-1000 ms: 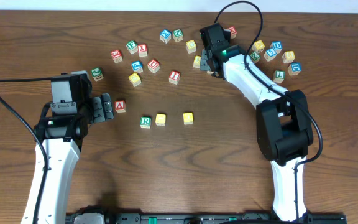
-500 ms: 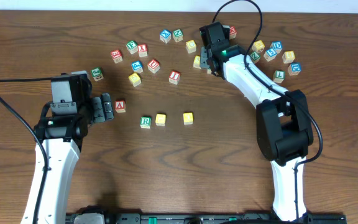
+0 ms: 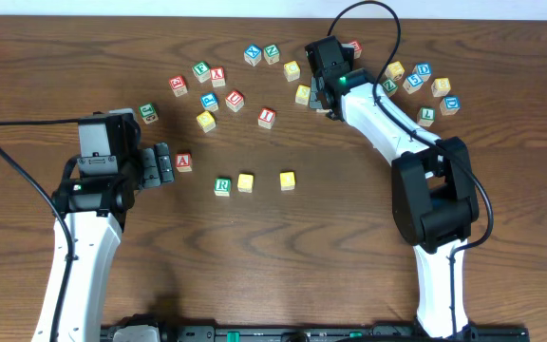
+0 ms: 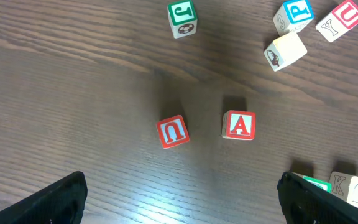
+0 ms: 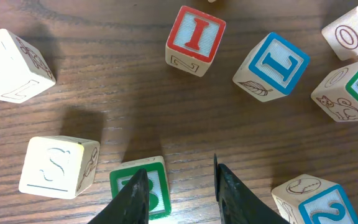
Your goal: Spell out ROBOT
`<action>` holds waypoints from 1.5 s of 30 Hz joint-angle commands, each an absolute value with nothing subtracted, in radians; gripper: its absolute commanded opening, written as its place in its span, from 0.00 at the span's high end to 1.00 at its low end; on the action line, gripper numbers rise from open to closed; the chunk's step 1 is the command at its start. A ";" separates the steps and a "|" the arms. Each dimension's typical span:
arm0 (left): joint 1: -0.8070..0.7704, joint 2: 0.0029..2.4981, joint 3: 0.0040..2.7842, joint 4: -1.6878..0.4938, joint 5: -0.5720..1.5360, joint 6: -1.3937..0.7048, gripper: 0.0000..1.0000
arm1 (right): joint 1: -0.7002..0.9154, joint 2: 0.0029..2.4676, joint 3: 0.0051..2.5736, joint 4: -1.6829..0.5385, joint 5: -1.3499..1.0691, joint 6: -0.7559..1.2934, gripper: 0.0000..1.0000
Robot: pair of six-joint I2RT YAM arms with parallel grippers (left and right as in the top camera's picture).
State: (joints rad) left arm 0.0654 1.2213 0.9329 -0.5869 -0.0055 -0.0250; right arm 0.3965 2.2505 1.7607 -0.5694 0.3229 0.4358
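The green-framed R cube [image 3: 222, 185] sits mid-table with two plain yellow-topped cubes to its right [image 3: 245, 181] [image 3: 287, 180]; a gap lies between those two. My right gripper [image 3: 321, 99] [image 5: 179, 196] is low over the table at the back, open a little, with bare wood between the fingers. The green-framed B cube [image 5: 138, 186] lies under and just outside its left finger [image 5: 135, 199], hidden in the overhead view. I cannot pick out the blue-framed T. My left gripper [image 3: 163, 163] [image 4: 185, 211] is wide open and empty, close to the red A cube [image 3: 183, 161] [image 4: 238, 126].
Many loose letter cubes lie across the back of the table. A red I cube [image 5: 196, 38], a blue-framed cube [image 5: 278, 64] and a pale S cube [image 5: 58, 167] crowd the right gripper. A red U cube [image 4: 173, 132] sits left of the A.
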 commanded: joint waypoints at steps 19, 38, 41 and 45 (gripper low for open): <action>0.070 1.222 0.962 -0.584 -0.008 -0.019 0.04 | 0.383 2.280 1.775 -0.447 0.242 0.410 0.73; 0.070 1.222 0.962 -0.578 -0.007 -0.019 0.04 | 0.345 2.318 1.778 -0.506 0.206 0.405 0.82; 0.070 1.222 0.962 -0.578 -0.008 -0.019 0.04 | 0.345 2.318 1.789 -0.508 0.208 0.403 0.83; 0.070 1.222 0.962 -0.578 -0.007 -0.019 0.04 | 0.346 2.318 1.816 -0.510 0.234 0.402 0.84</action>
State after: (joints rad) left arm 0.0654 1.2213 0.9329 -0.5789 -0.0055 -0.0250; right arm 0.3340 2.3104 1.7691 -0.5072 0.2092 0.4118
